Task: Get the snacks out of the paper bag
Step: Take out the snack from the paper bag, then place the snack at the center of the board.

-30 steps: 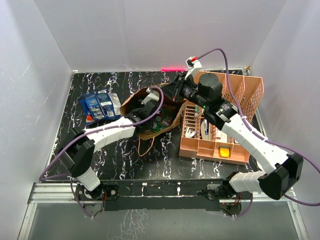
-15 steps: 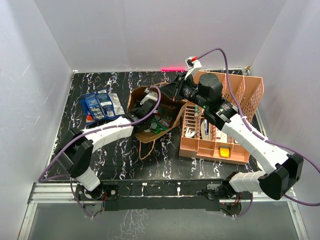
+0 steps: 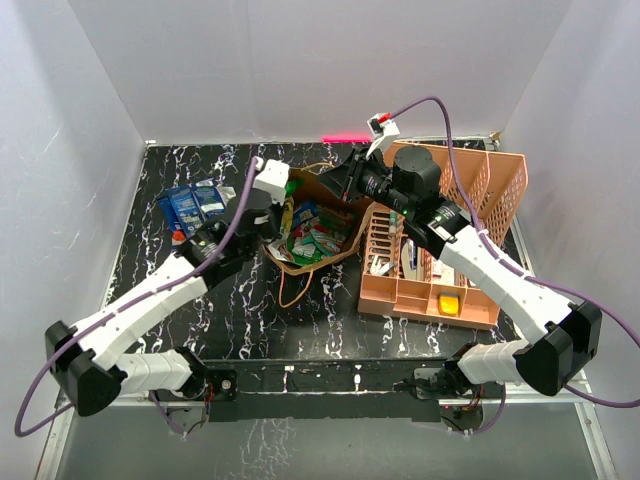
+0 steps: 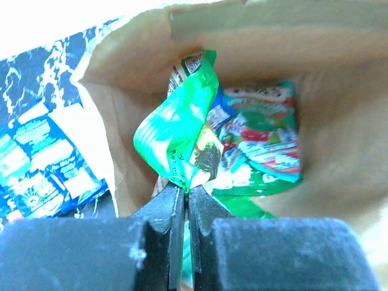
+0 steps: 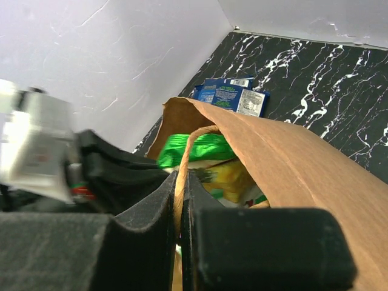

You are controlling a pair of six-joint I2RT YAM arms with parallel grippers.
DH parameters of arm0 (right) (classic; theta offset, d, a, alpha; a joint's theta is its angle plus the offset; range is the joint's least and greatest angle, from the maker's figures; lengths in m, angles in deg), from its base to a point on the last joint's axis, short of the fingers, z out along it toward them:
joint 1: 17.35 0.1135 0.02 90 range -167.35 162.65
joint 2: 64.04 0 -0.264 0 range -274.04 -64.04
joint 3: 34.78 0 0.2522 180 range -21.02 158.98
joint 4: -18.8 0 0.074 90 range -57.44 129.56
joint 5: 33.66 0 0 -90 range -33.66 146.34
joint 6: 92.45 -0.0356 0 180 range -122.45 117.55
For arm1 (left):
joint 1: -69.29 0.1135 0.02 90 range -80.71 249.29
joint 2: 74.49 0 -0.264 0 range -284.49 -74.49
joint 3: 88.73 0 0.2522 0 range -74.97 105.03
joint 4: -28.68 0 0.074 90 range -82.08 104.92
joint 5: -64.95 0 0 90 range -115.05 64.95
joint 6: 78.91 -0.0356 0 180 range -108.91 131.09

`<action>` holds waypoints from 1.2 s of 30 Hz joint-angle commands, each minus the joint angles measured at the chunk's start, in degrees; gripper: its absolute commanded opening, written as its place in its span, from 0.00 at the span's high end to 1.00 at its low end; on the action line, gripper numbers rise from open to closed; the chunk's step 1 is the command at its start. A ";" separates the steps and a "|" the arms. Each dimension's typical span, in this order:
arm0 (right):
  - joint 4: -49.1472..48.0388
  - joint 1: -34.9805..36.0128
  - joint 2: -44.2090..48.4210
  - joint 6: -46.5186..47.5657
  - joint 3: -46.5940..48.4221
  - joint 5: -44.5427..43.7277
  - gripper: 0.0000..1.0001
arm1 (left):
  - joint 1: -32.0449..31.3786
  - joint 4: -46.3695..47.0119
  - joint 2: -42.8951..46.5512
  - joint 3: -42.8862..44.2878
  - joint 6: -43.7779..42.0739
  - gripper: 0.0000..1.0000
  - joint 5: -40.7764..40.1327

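The brown paper bag [image 3: 335, 240] lies open in the middle of the table, its mouth facing up. My left gripper [image 4: 186, 193] is shut on the lower edge of a crumpled green snack packet [image 4: 179, 130], held at the bag's mouth [image 3: 290, 215]. More snacks [image 4: 260, 139], green, red and white, lie deeper in the bag [image 4: 339, 139]. My right gripper [image 5: 182, 176] is shut on the bag's twisted paper handle [image 5: 191, 145] and holds the top side [image 5: 291, 157] up. From above, the right gripper [image 3: 338, 183] sits at the bag's far edge.
Blue snack packets [image 3: 195, 208] lie on the black marbled table left of the bag, also in the left wrist view [image 4: 42, 163]. A peach lattice basket [image 3: 430, 305] with small items stands right of the bag. White walls enclose the table.
My left gripper has shut on the green packet and drawn back out towards the bag's mouth, lifting it. The left arm has swung left and up. The right gripper has kept its hold.
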 commanded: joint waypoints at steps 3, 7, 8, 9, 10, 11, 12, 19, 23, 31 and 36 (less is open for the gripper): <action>-4.86 0.17 0.23 -0.28 0.15 1.03 0.92 | 0.01 -0.56 8.10 6.66 0.49 1.00 9.01; -4.86 0.12 0.61 -0.39 -0.12 0.70 0.93 | -0.01 -3.01 10.11 11.29 0.42 1.00 11.76; -4.86 0.14 0.74 -0.33 -0.19 0.49 0.93 | -0.01 -3.72 10.37 12.56 0.25 1.00 12.50; -4.79 0.15 0.86 -0.32 -0.21 0.32 0.93 | -0.01 -4.55 10.58 13.92 0.09 1.00 13.02; -4.69 0.19 1.05 -0.32 -0.29 0.14 0.92 | 0.02 -5.21 10.78 15.48 -0.14 1.00 13.23; -4.62 0.17 1.17 -0.32 -0.37 -0.04 0.93 | 0.02 -5.79 10.92 16.97 -0.53 1.00 13.09; -4.52 0.15 1.32 -0.28 -0.45 -0.17 0.93 | 0.00 -6.13 11.23 18.34 -0.86 1.00 12.96; -4.41 0.19 1.93 -0.32 -1.00 -0.72 0.93 | -0.01 -8.45 12.17 28.44 -4.90 1.00 10.25; -4.29 0.19 2.24 -0.32 -1.01 -0.76 0.93 | -0.01 -10.69 10.49 33.68 -7.93 1.00 3.83; -3.72 0.20 2.99 0.11 -1.49 -1.95 0.92 | -0.01 -5.01 9.14 32.12 -20.04 1.00 -21.31; -3.71 0.20 3.21 0.44 -1.53 -2.76 0.93 | -0.01 4.89 11.64 24.26 -27.78 1.00 -28.64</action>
